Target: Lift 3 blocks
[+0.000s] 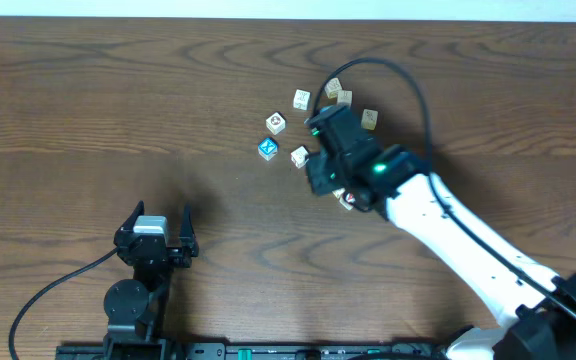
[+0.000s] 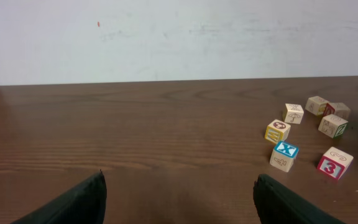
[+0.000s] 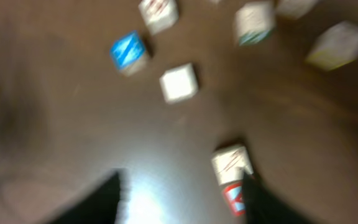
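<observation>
Your right gripper (image 3: 180, 183): fingers apart, clamped on nothing; this view is blurred. The red-faced block (image 3: 232, 179) lies on the table (image 2: 135, 124), seen between the fingers in this view, much nearer one than the other; you cannot tell if it touches. Beyond it is a loose scatter: a pale block (image 3: 179, 82), a blue-faced block (image 3: 128, 53), and a yellow-edged pale block (image 3: 337, 43) off to the side. Your left gripper (image 2: 179, 183) is wide open and empty, well apart from the scatter. The surface is dark brown wood grain, with glare below the right wrist. A pale wall (image 2: 166, 37) stands behind the far edge.
</observation>
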You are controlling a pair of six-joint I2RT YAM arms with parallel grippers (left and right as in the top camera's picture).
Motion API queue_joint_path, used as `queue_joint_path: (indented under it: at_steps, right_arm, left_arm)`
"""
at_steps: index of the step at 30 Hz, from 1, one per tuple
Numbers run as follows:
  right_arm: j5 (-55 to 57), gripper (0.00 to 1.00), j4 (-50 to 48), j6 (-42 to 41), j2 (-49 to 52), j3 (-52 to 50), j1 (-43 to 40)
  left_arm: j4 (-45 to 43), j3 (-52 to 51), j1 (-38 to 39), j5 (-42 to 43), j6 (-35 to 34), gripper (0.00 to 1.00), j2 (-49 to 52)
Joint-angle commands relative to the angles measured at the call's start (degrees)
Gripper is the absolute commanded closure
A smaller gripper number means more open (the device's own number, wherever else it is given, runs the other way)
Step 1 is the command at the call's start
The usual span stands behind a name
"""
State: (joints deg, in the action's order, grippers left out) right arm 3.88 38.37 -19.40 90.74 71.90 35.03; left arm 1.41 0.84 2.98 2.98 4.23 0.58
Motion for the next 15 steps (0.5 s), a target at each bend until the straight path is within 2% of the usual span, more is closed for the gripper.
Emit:
queue_joint_path:
  at_steps: [1, 3, 6, 9, 13, 15]
  right_arm:
    - [3.74, 0.2, -2.03, -1.64, 1.88, 0.13, -3.58]
    - [3.82, 0.12, -4.74, -1.92, 3.3, 0.13, -5.22]
    - [5.14, 0.09, -8.92, -4.81, 5.81, 0.13, -7.37]
    - [7.02, 0.12, -12.94, -8.28, 9.35, 0.15, -9.33]
    - [5.57, 0.21, -17.81, -11.04, 15.17, 1.18, -11.54]
    - [5.51, 0.21, -18.53, -11.45, 18.23, 2.89, -12.09]
  left_arm:
    - [2.6, -0.61, -0.28, -0.52, -0.68, 0.24, -0.35]
    - [2.58, -0.61, -0.28, -0.52, -0.68, 0.24, -0.35]
    - [2.58, -0.61, -0.28, -0.52, -0.68, 0.24, -0.35]
    - [2.6, -0.61, -0.28, -0.52, -0.68, 0.24, -0.35]
    - [2.58, -0.61, -0.28, -0.52, -0.68, 0.24, -0.35]
    - [2.6, -0.61, -0.28, -0.52, -0.68, 0.24, -0.35]
